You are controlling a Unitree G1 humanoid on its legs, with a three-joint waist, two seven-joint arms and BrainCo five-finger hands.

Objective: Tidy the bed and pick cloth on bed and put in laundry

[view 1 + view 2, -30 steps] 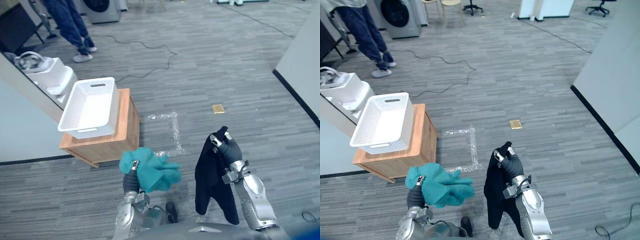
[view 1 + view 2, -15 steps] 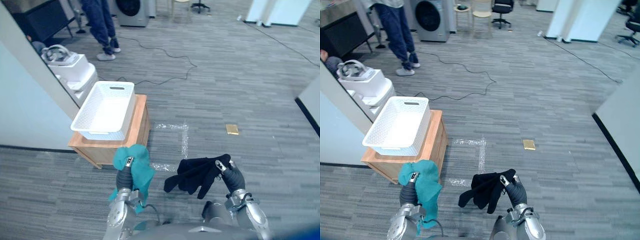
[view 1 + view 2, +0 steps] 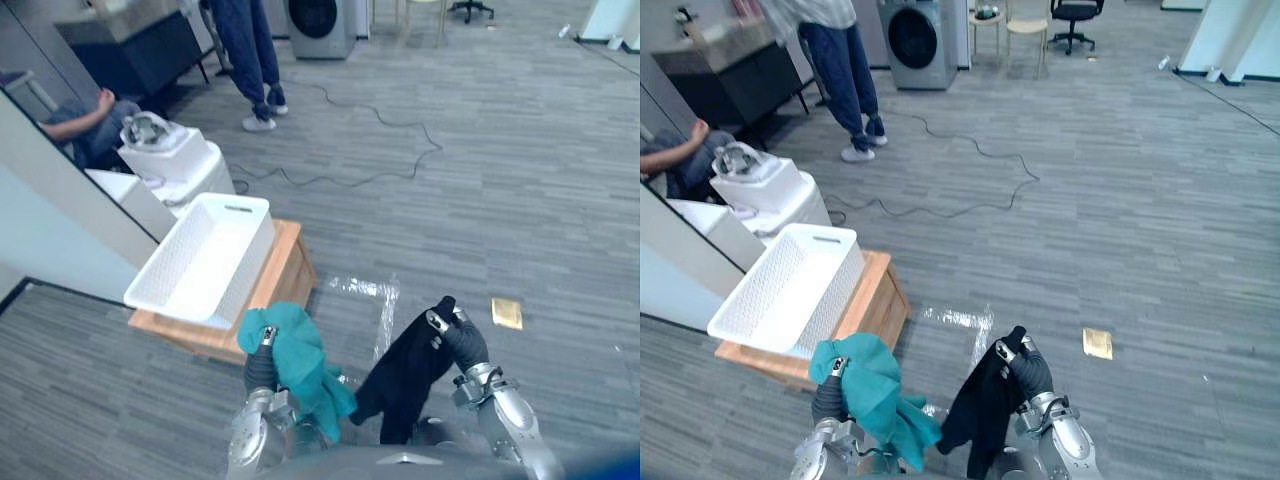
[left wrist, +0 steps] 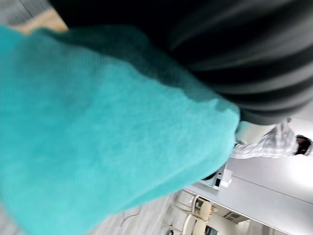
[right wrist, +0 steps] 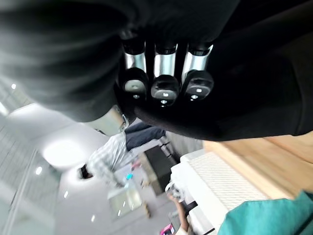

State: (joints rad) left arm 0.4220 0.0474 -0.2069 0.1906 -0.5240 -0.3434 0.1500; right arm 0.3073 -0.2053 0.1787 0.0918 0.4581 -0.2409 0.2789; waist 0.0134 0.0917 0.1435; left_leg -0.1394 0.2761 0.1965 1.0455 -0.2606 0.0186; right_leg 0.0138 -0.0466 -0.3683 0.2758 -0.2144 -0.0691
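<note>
the white laundry basket (image 3: 195,270) sits empty on a small wooden table (image 3: 290,275), well ahead and to the left. nearer, the left hand (image 3: 262,365) holds up a teal cloth (image 3: 295,360), its fingers clamped in the folds. beside it the right hand (image 3: 462,340) has its fingers (image 5: 161,73) curled tight into a black cloth (image 3: 405,375) that hangs down. by my reading both cloths are collected; reaching the basket and dropping them in is left.
</note>
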